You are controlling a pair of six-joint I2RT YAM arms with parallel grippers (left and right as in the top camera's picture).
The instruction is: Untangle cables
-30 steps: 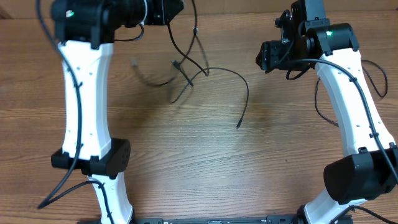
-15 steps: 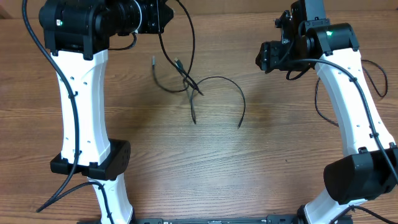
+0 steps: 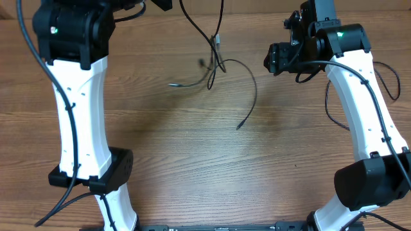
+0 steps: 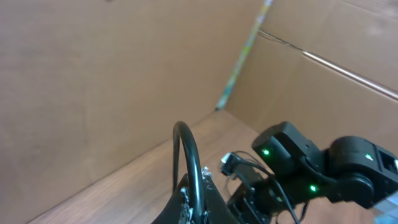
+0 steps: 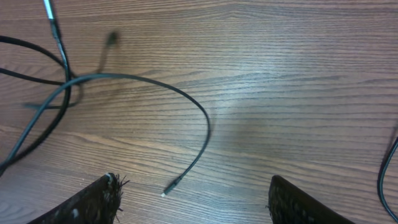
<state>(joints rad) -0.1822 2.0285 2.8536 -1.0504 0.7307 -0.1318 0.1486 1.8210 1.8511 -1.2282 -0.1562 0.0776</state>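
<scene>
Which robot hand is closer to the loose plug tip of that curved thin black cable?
Right. The right gripper hangs open, back and to the right of the thin black cable's plug tip; the left gripper is farther, high up to the left.

Thin black cables (image 3: pixel 215 61) cross in a loose knot left of the right gripper (image 5: pixel 196 202). One strand arcs to a plug end on the bench (image 3: pixel 192 160) just before it.

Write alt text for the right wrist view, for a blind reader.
Thin black cables spread over a brown wooden table: several cross at upper left, and one arcs down to a small plug end. The open right gripper shows its black fingers at the bottom edge.
</scene>
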